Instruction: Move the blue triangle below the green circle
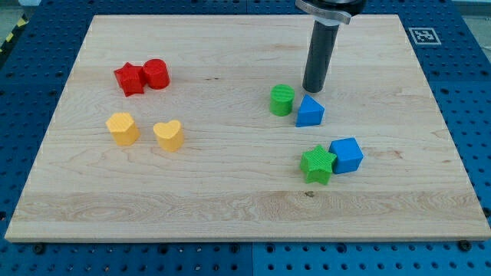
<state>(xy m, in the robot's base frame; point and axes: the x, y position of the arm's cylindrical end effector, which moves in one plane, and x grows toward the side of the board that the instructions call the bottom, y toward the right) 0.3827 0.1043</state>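
Observation:
The blue triangle (310,112) lies right of the board's middle, touching or nearly touching the green circle (281,100) on its left. My tip (313,90) stands just above the blue triangle, at its top edge, and a little to the right of the green circle. The rod rises straight up from the tip to the view's top.
A green star (317,165) and a blue cube (347,155) sit together below the triangle. A red star (129,79) and a red cylinder (156,73) are at upper left. A yellow block (122,128) and a yellow heart (168,135) lie at left. The wooden board (230,207) sits on a blue pegboard.

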